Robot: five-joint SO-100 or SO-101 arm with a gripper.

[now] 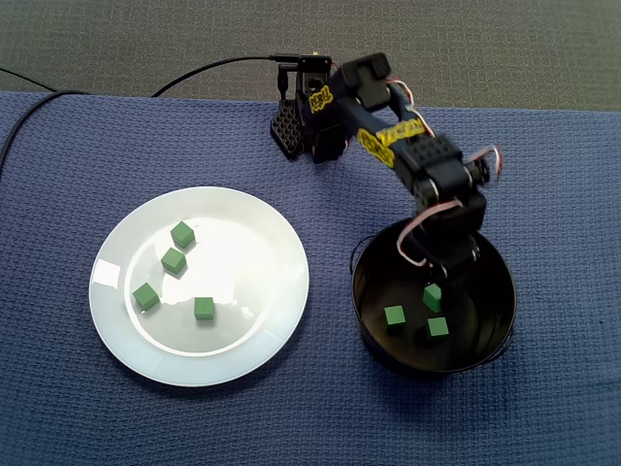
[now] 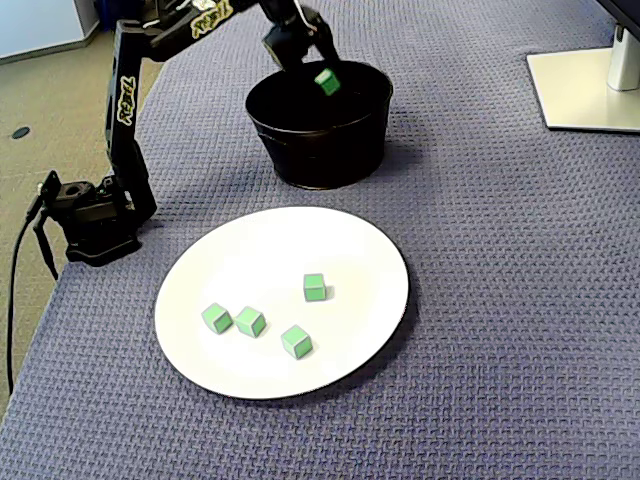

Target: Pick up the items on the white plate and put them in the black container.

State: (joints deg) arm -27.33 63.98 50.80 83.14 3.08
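Observation:
Several green cubes (image 1: 174, 260) lie on the white plate (image 1: 252, 349), seen in both fixed views, cubes (image 2: 250, 321) and plate (image 2: 370, 250). The black container (image 1: 374, 335) stands to the plate's right in a fixed view and holds two green cubes (image 1: 394, 316) on its floor. My gripper (image 1: 439, 277) hangs over the container's mouth (image 2: 310, 58). A third green cube (image 2: 327, 81) is tilted between the fingertips, held over the container. The jaws are closed on it; they are dark against the container.
The arm's base (image 2: 95, 225) is clamped at the edge of the blue cloth, with a cable (image 1: 204, 70) running off it. A monitor foot (image 2: 590, 85) stands at the far right in a fixed view.

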